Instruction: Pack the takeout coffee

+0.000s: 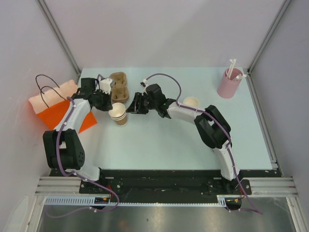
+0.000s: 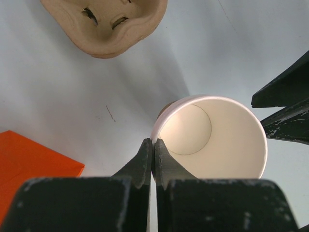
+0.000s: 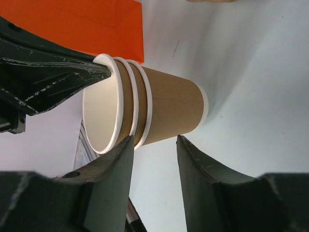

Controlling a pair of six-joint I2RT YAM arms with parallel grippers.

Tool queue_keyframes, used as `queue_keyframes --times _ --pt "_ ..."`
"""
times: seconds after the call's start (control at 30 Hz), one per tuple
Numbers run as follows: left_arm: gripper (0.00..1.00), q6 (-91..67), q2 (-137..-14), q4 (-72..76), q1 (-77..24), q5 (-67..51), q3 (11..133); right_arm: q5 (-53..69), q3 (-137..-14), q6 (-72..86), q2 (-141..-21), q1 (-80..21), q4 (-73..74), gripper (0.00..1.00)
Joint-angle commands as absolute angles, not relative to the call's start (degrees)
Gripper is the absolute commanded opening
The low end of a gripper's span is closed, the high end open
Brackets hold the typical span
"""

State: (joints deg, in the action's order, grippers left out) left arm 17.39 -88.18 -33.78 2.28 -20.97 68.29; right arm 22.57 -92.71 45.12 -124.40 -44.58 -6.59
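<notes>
A nested stack of three tan-brown paper cups point(image 1: 119, 114) stands open-topped, without a lid, on the pale table point(image 1: 174, 145). My left gripper point(image 2: 153, 141) is shut on the white rim of the top cup point(image 2: 217, 140), one finger inside and one outside. In the right wrist view the stack point(image 3: 164, 104) lies just past my right gripper point(image 3: 154, 140), which is open with its fingertips either side of the lower rims. The left gripper's fingers point(image 3: 48, 72) show at the stack's mouth. Another open cup point(image 1: 191, 102) stands behind the right arm.
The brown pulp cup tray point(image 1: 119, 87) sits just behind the stack. The orange bag point(image 1: 60, 108) lies at the table's left edge. A pink cylinder with white straws point(image 1: 229, 82) stands at the back right. The right gripper's fingers point(image 2: 285, 111) are close beside the cup.
</notes>
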Motion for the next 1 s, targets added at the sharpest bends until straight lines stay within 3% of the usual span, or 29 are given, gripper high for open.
queue_keyframes --times 0.0,0.43,0.97 --pt "0.0 16.5 -86.6 -33.2 1.6 -22.5 68.6 23.9 -95.9 46.8 -125.7 -44.5 -10.1 0.46" --pt "0.0 17.1 -87.5 -33.1 1.3 -20.1 68.9 26.8 -91.1 52.3 -123.7 -42.5 -17.3 0.45" --pt "0.01 15.6 -86.2 -33.2 1.3 -24.7 70.9 25.8 -93.8 51.7 -128.4 -44.5 -12.7 0.39"
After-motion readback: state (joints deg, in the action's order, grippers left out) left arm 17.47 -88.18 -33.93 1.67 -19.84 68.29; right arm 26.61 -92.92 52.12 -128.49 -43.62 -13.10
